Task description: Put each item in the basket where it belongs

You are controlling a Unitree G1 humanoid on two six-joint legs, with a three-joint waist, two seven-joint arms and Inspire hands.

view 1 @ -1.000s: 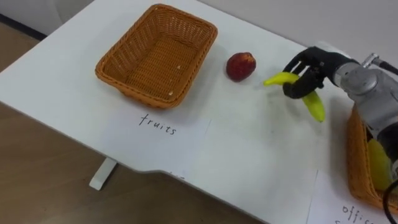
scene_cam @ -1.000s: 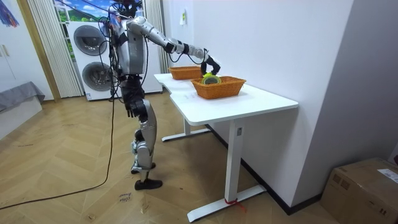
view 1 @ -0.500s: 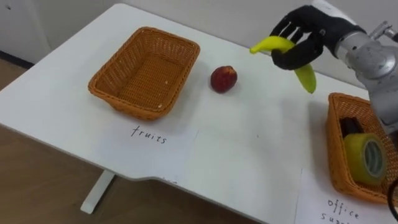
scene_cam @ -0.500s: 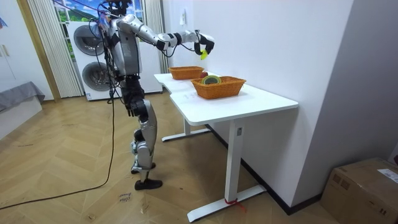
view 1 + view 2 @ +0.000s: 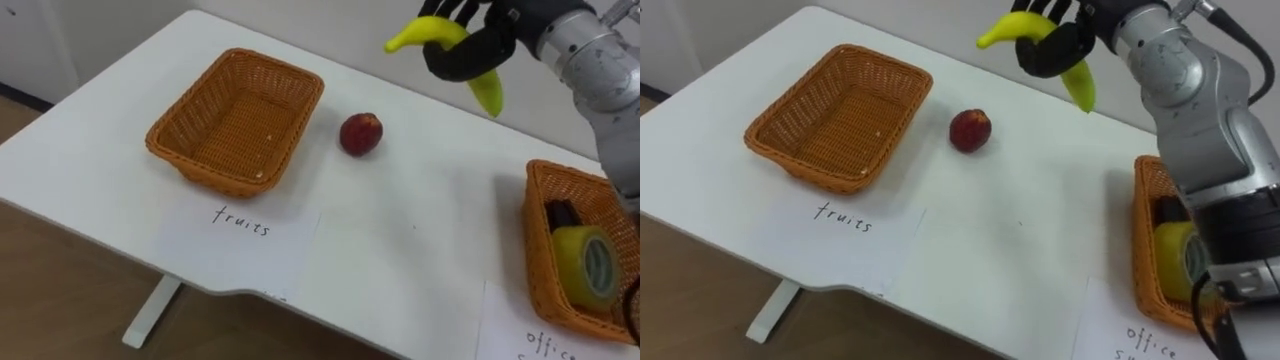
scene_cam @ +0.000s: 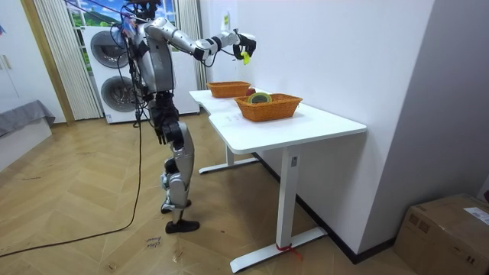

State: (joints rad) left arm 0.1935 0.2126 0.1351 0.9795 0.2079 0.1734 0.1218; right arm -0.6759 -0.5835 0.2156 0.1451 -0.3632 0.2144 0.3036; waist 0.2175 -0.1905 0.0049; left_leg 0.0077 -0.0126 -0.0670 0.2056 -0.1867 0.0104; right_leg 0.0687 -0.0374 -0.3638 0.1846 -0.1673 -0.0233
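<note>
Up above the far side of the worktop (image 5: 420, 250), the banana (image 5: 425, 32) sits in the robot's right hand (image 5: 478, 50), well clear of the surface, its stem end pointing to the robot's left and its other end hanging down to the right. The dark fingers (image 5: 1040, 55) are curled tight round its middle, so only the two yellow ends show. Below and a little to the left, a red round fruit (image 5: 361, 133) lies alone on the worktop, just beside the empty wicker basket (image 5: 235, 125) that stands on the left. A handwritten paper sheet (image 5: 240, 235) lies in front of that basket. On the right stands a second wicker basket (image 5: 535, 250), cut off by the edge of both eye views, holding a yellow roll of tape (image 5: 585, 262) and a dark thing (image 5: 560, 213) behind it that is too hidden to make out. A corner of another handwritten sheet (image 5: 530, 335) shows in front of it. The top of the hand is cut off at the upper edge of the eye views, so the fingertips cannot be followed all the way round. The room view gives what the eye views cannot: the robot stands upright on the wooden floor at the long front side of the worktop, with two stacked washing machines (image 6: 114, 72) behind it, its right arm stretched out at about chest height, the banana a small yellow spot against the white wall. A cardboard box (image 6: 447, 233) sits on the floor at the room view's right.
</note>
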